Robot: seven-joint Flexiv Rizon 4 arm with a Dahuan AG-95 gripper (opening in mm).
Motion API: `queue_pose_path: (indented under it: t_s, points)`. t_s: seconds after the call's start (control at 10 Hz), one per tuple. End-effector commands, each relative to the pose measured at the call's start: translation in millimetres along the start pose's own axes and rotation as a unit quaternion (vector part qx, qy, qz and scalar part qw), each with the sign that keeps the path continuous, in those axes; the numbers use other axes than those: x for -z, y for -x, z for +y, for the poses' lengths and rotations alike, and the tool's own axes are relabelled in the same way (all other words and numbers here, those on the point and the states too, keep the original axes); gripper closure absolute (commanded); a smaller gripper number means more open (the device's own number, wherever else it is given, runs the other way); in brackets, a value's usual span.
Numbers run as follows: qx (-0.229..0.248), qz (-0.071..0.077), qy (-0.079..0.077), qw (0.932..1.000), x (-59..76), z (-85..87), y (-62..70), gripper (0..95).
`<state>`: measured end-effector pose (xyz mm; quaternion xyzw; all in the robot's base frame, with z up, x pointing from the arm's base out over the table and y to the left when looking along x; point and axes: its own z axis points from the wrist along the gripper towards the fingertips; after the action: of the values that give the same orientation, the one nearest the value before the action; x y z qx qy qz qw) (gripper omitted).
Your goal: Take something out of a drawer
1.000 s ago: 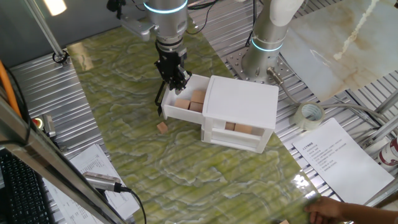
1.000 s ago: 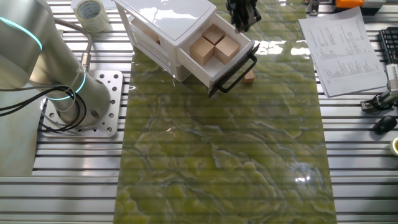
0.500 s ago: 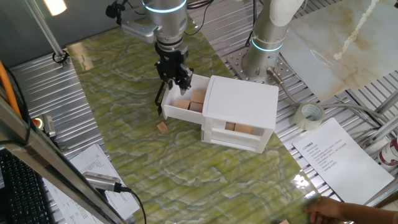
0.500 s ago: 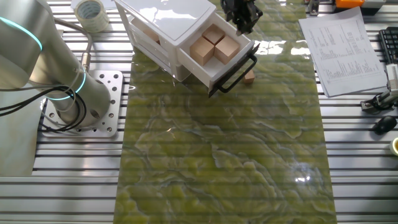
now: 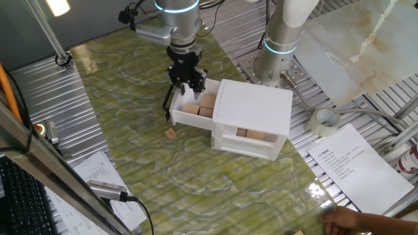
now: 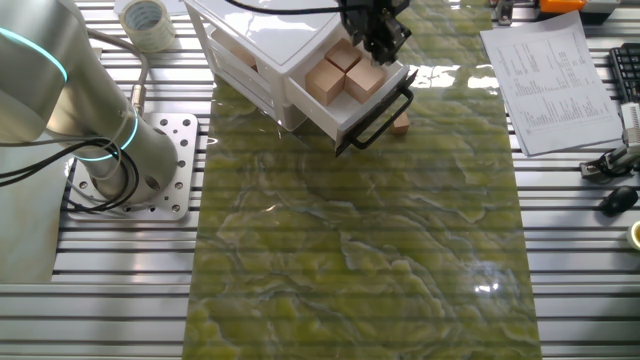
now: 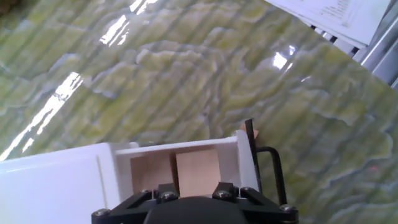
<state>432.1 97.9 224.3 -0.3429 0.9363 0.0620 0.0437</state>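
No text, label, brand or number is being shown clearly enough to be read. Lines of dark print are being carried by the white printed sheet [image 5: 346, 160] at the edge of the surface [image 5: 130, 98] in one fixed view, and by the same sheet [image 6: 545, 75] in the other fixed view, but the characters are being rendered too small and blurred to be made out; they may be a heading with short paragraphs below. A second printed sheet [image 5: 88, 173] near the keyboard [image 5: 19, 202] is being shown equally illegibly. Nothing legible is being displayed on the white cabinet [image 5: 255, 111] or its drawer [image 5: 192, 108].
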Motion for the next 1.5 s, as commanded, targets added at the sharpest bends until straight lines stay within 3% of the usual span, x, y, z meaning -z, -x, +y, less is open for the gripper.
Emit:
queue_pose_path:
  t_s: [0.1,0.4,0.7,0.8,0.9,1.1,1.5]
  points:
    - [-0.015,0.0,0.003,0.9999,0.3,0.3,-0.5,57.0]
    - [-0.012,0.0,0.002,0.9999,-3.3,4.4,-4.9,57.0]
    - [-0.001,-0.007,-0.004,1.0,-25.2,12.4,-18.3,57.0]
    - [0.0,-0.01,-0.007,0.9999,-29.9,12.9,-17.7,57.0]
    - [-0.001,-0.017,-0.013,0.9998,-34.5,13.4,-13.5,38.0]
    - [0.005,-0.021,-0.021,0.9996,-39.1,9.2,-9.2,38.0]
    - [0.024,-0.029,-0.021,0.9991,-44.3,5.5,-8.8,38.0]
